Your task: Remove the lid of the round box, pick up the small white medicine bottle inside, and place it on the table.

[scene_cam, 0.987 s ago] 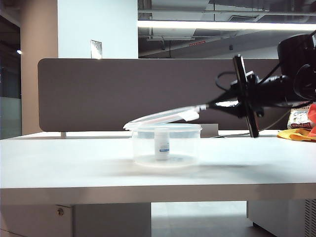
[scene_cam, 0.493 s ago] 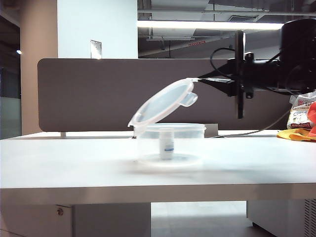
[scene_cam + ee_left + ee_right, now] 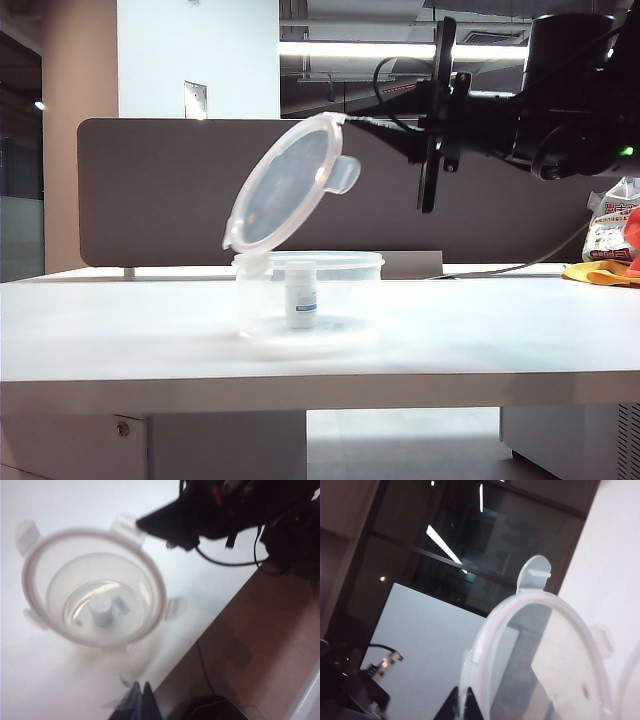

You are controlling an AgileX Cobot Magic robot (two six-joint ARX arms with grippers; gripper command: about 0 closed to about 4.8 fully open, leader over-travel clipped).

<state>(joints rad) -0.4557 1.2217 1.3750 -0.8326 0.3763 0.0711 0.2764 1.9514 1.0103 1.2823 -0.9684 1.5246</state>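
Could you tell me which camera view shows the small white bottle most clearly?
The exterior view: the bottle stands upright in the box, side-on, its blue label readable as a band. The left wrist view looks down on it, blurred, showing mostly the cap. The right wrist view shows only the lid, held by the right gripper.

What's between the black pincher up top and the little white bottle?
Exterior view: the tilted lid, pinched by the right gripper, hangs above the small white medicine bottle.
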